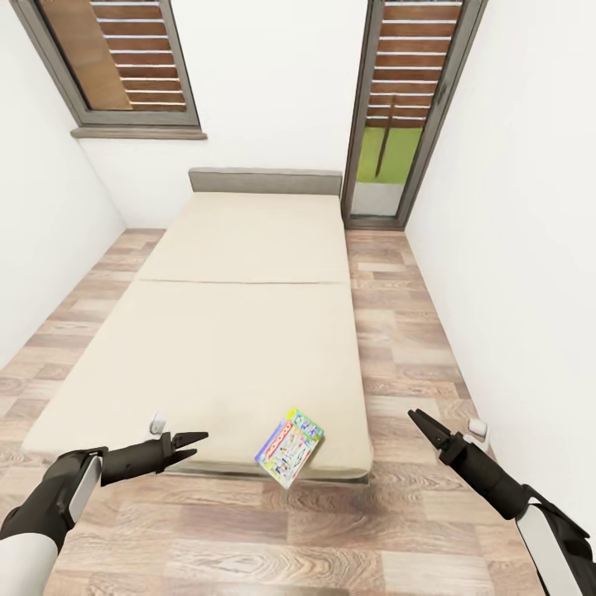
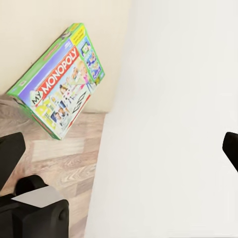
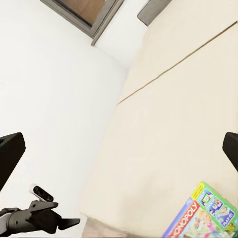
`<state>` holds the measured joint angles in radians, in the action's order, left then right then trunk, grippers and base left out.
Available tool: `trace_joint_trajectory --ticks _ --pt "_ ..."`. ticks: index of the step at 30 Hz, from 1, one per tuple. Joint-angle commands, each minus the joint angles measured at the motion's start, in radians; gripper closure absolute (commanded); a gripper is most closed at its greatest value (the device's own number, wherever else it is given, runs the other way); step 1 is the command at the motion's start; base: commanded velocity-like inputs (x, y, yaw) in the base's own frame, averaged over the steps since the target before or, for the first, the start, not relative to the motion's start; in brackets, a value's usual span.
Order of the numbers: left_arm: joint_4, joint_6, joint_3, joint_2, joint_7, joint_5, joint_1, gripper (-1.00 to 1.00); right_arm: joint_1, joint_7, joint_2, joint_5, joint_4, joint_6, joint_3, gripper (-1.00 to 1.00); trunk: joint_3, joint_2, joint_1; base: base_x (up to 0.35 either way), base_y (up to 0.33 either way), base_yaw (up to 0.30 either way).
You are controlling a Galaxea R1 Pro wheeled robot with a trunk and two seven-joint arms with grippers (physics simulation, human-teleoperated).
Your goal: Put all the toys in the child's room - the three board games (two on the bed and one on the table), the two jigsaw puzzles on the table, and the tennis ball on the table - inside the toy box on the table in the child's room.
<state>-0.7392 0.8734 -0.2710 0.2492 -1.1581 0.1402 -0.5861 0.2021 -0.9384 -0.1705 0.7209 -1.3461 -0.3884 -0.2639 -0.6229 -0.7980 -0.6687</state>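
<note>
While one board game (image 1: 289, 446) juts over the foot edge of the bed (image 1: 248, 331) near its right corner, the left gripper (image 1: 189, 443) and right gripper (image 1: 420, 421) wait on either side, fingers wide, holding nothing. A careless nudge could tip the box onto the floor (image 1: 273, 538).

The bed (image 1: 240, 331) is showing a matt beige mattress, smooth like cloth, with a grey fabric-looking headboard (image 1: 265, 180). The floor (image 1: 397, 348) is looking like wood planks with visible grain. The board game (image 1: 289, 447) is showing a printed cardboard lid, slightly glossy.
</note>
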Motion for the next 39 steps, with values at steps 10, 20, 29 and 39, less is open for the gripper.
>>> trace_joint_trajectory --ticks 10,20,29,39 --pt "0.004 0.016 0.0 -0.003 0.001 0.002 -0.003 -1.0 0.0 -0.001 0.0 0.008 -0.001 -0.009 0.0 -1.0 -0.016 -0.071 -0.038 -0.125 0.0 0.0" --pt "0.02 0.022 -0.001 -0.023 0.003 0.003 -0.003 -1.0 0.0 0.0 0.0 0.008 -0.001 -0.01 0.0 -1.0 -0.03 -0.141 -0.076 -0.04 0.0 0.002" --pt "0.079 0.021 -0.001 -0.034 0.016 0.002 -0.008 -1.0 0.0 0.0 -0.001 0.009 -0.002 -0.012 -0.001 -1.0 -0.049 -0.204 -0.111 -0.031 0.0 0.034" --pt "0.096 0.022 -0.002 -0.038 0.064 0.005 -0.01 -1.0 0.0 0.002 0.0 0.009 -0.001 -0.012 -0.001 -1.0 -0.079 -0.274 -0.149 -0.004 0.0 0.007"
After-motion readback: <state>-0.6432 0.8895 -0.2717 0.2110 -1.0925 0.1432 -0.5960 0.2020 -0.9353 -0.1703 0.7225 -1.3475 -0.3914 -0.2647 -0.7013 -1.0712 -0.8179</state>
